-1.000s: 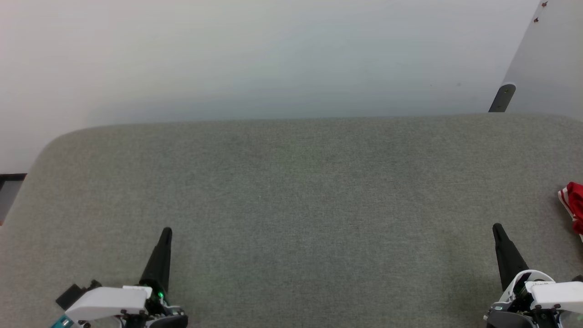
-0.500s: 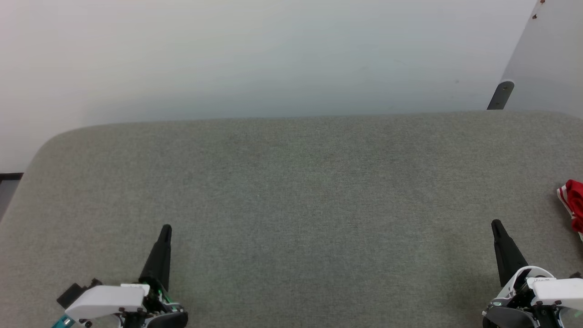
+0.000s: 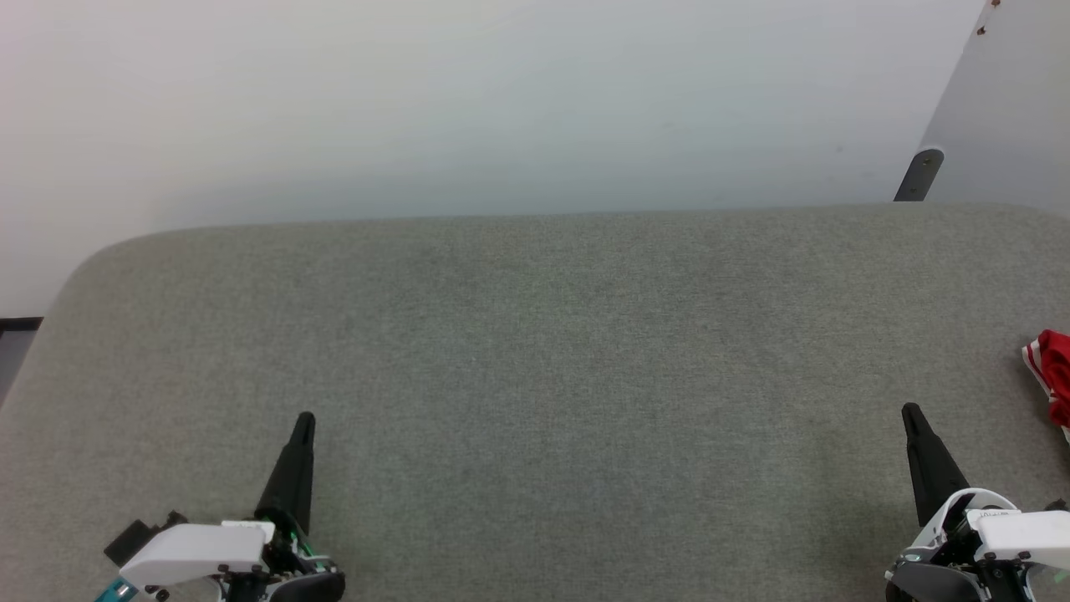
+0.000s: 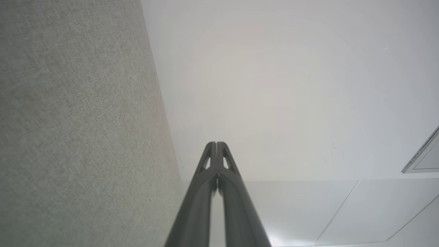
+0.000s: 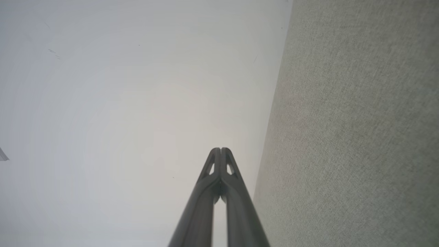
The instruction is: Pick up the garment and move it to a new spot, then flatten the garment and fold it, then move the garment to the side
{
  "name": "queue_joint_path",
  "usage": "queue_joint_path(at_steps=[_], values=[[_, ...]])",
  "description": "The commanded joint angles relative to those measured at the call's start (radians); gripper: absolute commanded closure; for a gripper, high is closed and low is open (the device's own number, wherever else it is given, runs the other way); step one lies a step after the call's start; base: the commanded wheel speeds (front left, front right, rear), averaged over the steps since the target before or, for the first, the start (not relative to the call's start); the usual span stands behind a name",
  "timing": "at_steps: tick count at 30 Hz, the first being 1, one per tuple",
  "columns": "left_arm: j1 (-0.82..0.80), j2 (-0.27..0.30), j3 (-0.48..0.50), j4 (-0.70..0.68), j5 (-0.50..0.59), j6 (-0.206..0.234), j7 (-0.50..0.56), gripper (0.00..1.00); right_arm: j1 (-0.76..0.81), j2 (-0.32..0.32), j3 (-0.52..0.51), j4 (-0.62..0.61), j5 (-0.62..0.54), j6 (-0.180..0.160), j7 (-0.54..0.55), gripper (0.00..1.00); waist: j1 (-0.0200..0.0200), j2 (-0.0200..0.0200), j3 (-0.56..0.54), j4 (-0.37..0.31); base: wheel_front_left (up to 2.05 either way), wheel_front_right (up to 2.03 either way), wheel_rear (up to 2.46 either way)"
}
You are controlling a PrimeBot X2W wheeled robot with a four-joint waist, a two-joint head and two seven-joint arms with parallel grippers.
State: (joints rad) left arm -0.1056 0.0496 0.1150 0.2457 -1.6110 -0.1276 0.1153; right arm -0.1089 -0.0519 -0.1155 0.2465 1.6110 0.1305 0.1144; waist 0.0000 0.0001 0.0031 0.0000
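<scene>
The garment (image 3: 1055, 378) lies on the counter (image 3: 535, 334) at the far right margin of the head view, where the frame cuts it off. A red bunch shows, with red-and-white striped trim along its inner edge, and the rest is out of sight. So its long axis, and whether it is crumpled or folded, cannot be told. It sits to the right of the right tool (image 3: 911, 412) and a little farther from the robot than that tool's tip, near it but apart. The left tool (image 3: 305, 420) is well apart from it, across the whole width of grey fabric, so the right arm is plainly the nearer one.

Both arms sit low at the near edge, one at each lower corner, with fingers pointing forward toward the pale wall (image 3: 501, 100). Each tool is clenched on nothing: in the wrist views the two dark fingers meet tip to tip with no cloth between them.

A garment off to one side with both tools empty fits either a heap waiting to be fetched or a folded piece set aside, and this sliver does not decide. Any reach to it would go rightward and slightly forward from the right tool.
</scene>
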Motion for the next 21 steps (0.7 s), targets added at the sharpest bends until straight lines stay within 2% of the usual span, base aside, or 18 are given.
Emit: queue_joint_path(at_steps=[1, 21], values=[[-0.01, -0.001, 0.002, 0.002, -0.002, -0.006, 0.003, 1.0, -0.003, 0.004, 0.003, 0.0, 0.004, 0.0, 0.001, 1.0, 0.0, -0.0001, 0.0, 0.0, 0.0, 0.0, 0.0], [-0.01, -0.001, 0.002, 0.002, -0.003, -0.006, 0.002, 1.0, -0.003, 0.004, 0.003, 0.0, 0.004, 0.0, 0.0, 1.0, 0.0, -0.0001, 0.0, 0.0, 0.0, 0.0, 0.0]])
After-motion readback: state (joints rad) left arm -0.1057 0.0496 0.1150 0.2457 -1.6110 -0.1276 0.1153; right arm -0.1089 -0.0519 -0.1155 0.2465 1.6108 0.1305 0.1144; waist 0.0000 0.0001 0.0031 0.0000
